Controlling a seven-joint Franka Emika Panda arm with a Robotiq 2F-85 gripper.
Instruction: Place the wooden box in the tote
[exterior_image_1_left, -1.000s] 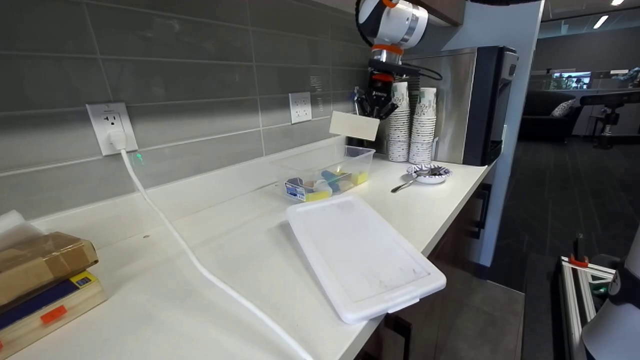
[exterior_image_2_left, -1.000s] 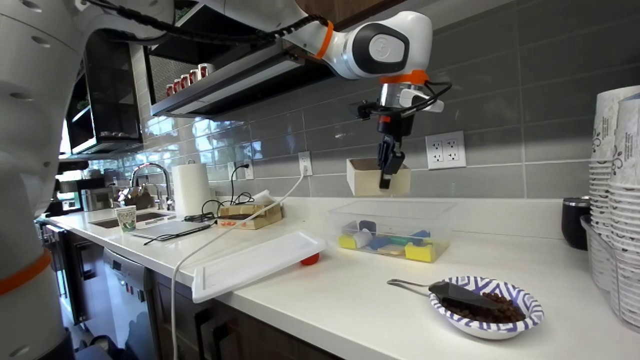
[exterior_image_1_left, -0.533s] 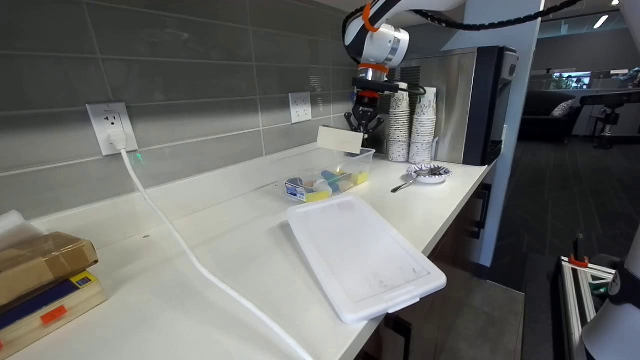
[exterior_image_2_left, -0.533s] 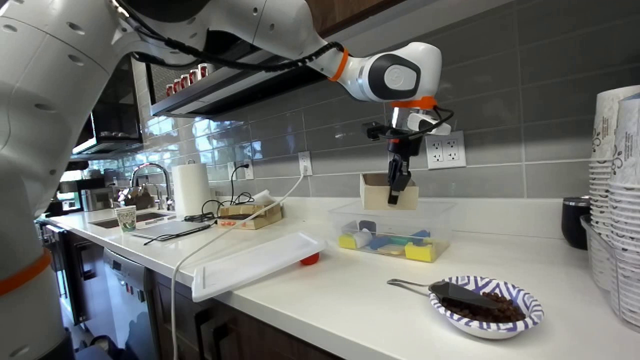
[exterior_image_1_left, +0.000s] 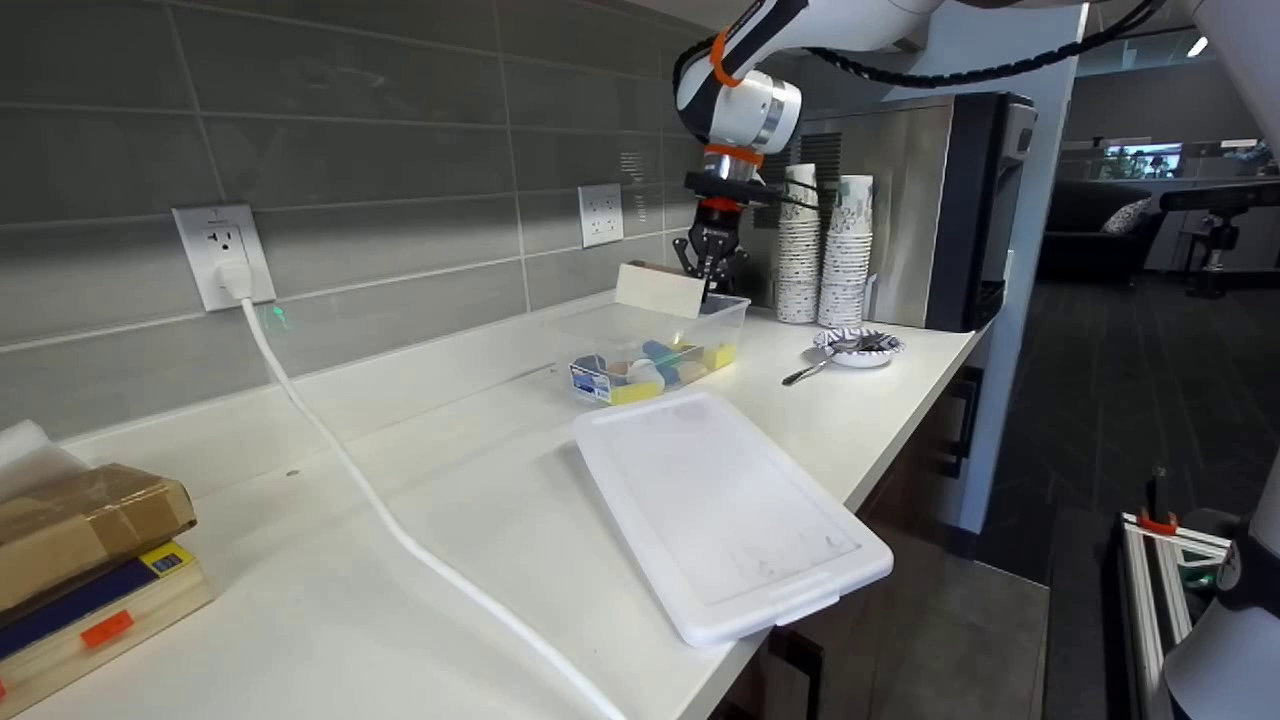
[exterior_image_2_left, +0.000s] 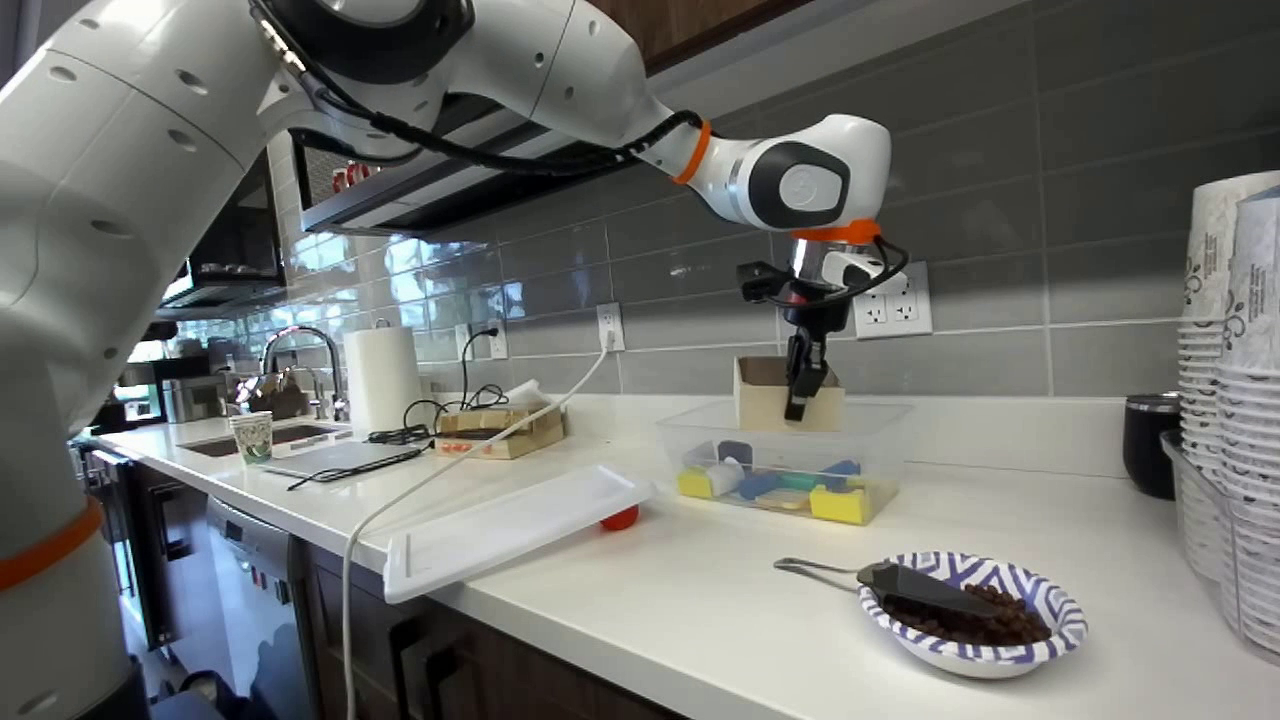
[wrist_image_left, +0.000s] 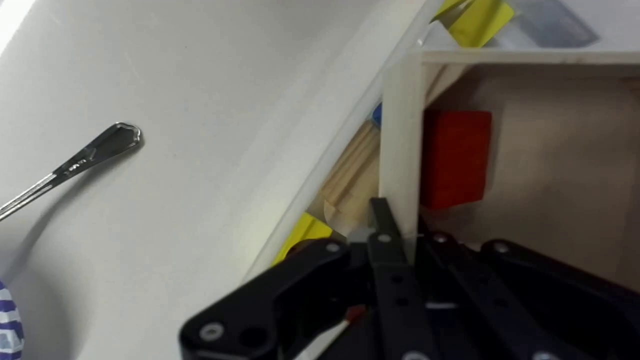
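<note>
Saw nearest, in an exterior view, a purple-and-white paper bowl (exterior_image_2_left: 1062, 612) on the table (exterior_image_2_left: 680, 590), with brown beans (exterior_image_2_left: 1015, 625) in it and a cake server (exterior_image_2_left: 930, 590) laid across its rim. Noted two stacks of paper cups (exterior_image_2_left: 1252, 330) near the bowl. Found a white lid (exterior_image_2_left: 520, 525) lying at a slant, jutting past the table's front edge, with a red round object (exterior_image_2_left: 620, 518) just under its raised end. Came next to the clear plastic tote (exterior_image_2_left: 690, 432), with yellow pieces (exterior_image_2_left: 840, 504) and blue pieces (exterior_image_2_left: 758, 486) inside.

Held the wooden box (exterior_image_1_left: 658, 290) open side up over that tote, in both exterior views. Could not tell the height of its underside against the rim. In the wrist view, had the fingers (wrist_image_left: 385, 220) pinching a single wall of the box, with a red block (wrist_image_left: 455, 155) lying inside.

Saw farther back a black tumbler (exterior_image_2_left: 1150, 448) near the tiled wall (exterior_image_2_left: 960, 235). Saw farthest off, down the table, a cardboard box (exterior_image_2_left: 538, 438), then a paper towel roll (exterior_image_2_left: 383, 380).
</note>
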